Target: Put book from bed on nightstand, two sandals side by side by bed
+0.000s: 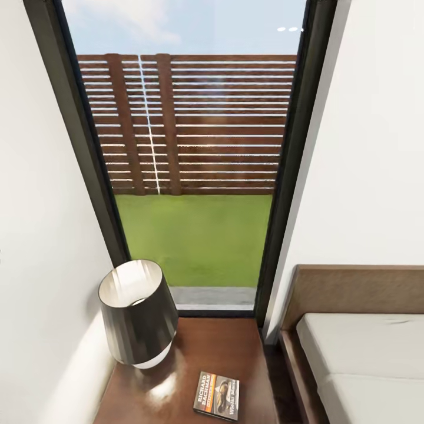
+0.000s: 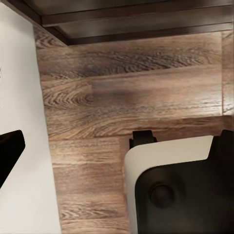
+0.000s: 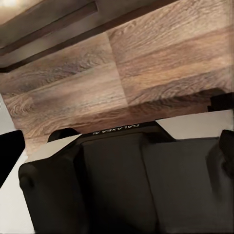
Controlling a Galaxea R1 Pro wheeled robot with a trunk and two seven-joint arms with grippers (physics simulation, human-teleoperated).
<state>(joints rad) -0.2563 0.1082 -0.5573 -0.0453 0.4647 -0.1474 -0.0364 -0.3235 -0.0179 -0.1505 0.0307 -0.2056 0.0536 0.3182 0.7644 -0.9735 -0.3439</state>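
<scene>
From the head view, the book [image 1: 217,396] lies flat on the nightstand [image 1: 229,353], toward the front of its glossy surface on the side facing the bed [image 1: 359,353], and apart from a dark lamp [image 1: 138,315] with a pale inner shade that stands on the wall side. Behind them a tall dark-framed window [image 1: 194,159] shows grass and a slatted wooden fence (the sky above is pale blue).

From the left wrist view, wood-plank floor [image 2: 131,92] runs under a dark wooden frame edge [image 2: 136,24], with the robot's white and black base [image 2: 180,190] close by. Whether the left pincer is released or clenched, I cannot tell.

From the right wrist view, there is the same plank floor [image 3: 146,63] and the black base housing [image 3: 122,185]; the right pincer's state I cannot tell either.
</scene>
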